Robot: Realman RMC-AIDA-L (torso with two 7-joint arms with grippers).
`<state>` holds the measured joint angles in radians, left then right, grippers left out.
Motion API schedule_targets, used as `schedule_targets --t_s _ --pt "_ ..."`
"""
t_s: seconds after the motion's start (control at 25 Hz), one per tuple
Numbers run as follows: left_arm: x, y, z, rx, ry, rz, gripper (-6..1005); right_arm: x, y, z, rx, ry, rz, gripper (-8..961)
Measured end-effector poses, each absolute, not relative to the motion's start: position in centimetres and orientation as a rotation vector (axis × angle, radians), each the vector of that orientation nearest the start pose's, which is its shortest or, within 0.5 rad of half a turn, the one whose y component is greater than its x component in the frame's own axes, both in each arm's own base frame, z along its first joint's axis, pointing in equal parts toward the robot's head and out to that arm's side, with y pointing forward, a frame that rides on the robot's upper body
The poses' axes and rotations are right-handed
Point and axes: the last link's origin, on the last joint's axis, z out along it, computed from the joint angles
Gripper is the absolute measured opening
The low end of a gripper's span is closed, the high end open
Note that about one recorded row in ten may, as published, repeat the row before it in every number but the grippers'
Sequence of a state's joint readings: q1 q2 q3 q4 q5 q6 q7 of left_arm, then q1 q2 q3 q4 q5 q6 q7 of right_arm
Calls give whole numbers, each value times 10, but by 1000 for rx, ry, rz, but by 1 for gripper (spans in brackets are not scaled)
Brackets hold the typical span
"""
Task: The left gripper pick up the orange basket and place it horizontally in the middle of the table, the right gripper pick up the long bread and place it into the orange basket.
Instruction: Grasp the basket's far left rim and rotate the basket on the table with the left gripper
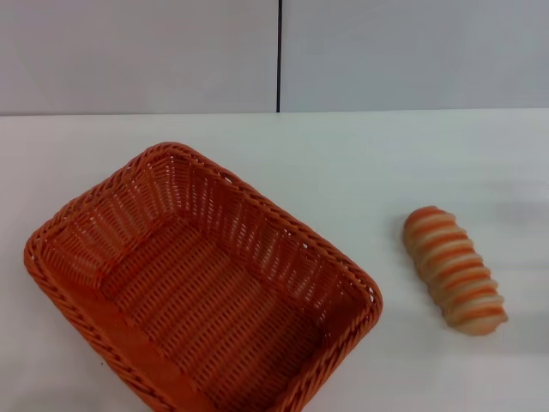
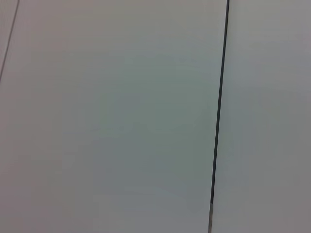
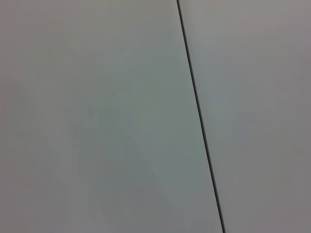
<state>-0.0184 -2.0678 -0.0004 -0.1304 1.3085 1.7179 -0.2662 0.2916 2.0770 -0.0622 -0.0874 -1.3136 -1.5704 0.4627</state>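
The orange basket is sitting askew, empty, on the white counter, nearest the robot's left. The long bread is lying well apart, ridged side up. Neither end effector is showing, so their state cannot be told.

On my table the orange basket sits to my left and close to me, turned at a slant, its near corner running out of the head view. It holds nothing. The long bread lies on the table to my right, well apart from the basket, lengthwise roughly away from me and a little askew. Behind the table stands a wall with an upright seam. Both wrist views seem to face only such a seamed panel.
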Motion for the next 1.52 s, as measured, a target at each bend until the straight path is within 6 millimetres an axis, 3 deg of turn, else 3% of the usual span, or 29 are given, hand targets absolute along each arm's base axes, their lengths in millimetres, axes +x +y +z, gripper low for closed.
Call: schedule_targets --t_s 0.56,0.8,0.88,0.92,0.96,1.08,1.36,1.48,1.52 --pt "-398 147 38 -1190 -571 -751 812 368 261 54 -1376 494 906 462" --pt "-409 161 53 -1225 -591 -757 812 366 265 54 -1381 488 914 462" --pt "-419 172 85 -1277 -616 -819 812 365 265 54 -1382 487 915 462" --pt "-419 172 85 -1277 -616 -819 812 365 265 54 -1382 487 916 462" --pt "-420 178 101 -1334 -628 -847 812 365 265 55 -1382 486 917 462" --pt "-417 190 122 -1425 -652 -865 812 365 266 55 -1382 484 918 462" --pt "-393 221 159 -1731 -761 -749 812 363 268 53 -1388 485 925 462" --pt "-364 238 175 -1905 -780 -618 812 360 270 51 -1406 478 933 462" --pt "-364 238 175 -1905 -780 -618 812 360 270 51 -1406 478 933 462"
